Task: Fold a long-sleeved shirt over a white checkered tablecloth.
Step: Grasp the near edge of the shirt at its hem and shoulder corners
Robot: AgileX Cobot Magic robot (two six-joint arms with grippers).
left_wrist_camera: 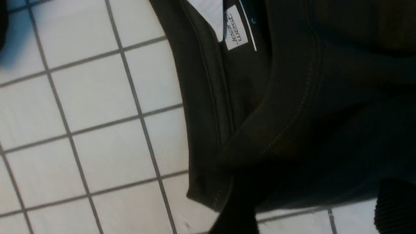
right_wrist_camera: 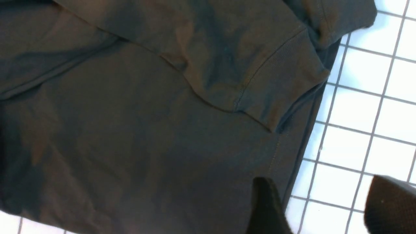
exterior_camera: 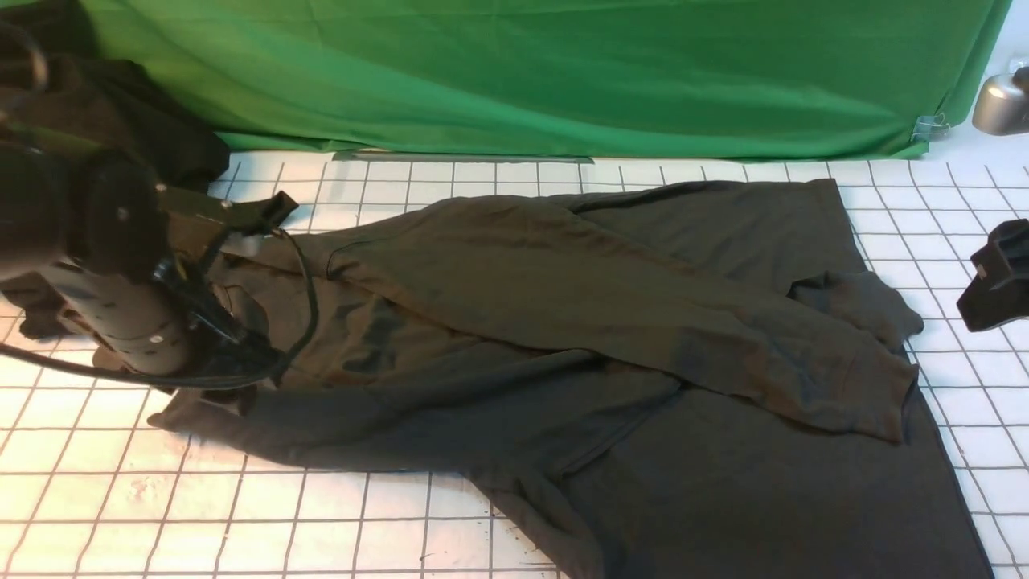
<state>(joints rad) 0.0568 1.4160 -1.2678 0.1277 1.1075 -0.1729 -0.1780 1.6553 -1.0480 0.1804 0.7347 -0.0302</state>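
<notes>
Whole tabletop is covered by the white checkered tablecloth, w/ a green backdrop cloth hung behind it. The long-sleeved shirt is spread across the middle of the tablecloth, neck end twd the robot's left, hem twd the right and the near edge. One sleeve is laid diagonally over the body, its cuff ending close to the right-side hem. A 2nd cuff is bunched just behind it. A black cloth heap is parked in the far left corner.

The left end effector is held low over the collar, jaws spread wide, nothing pinched afaict. The right end effector is held by the right-side hem edge, jaws apart too. One finger is seen over shirt fabric, the other over bare tablecloth, nothing gripped. A white neck label is seen inside the collar.
</notes>
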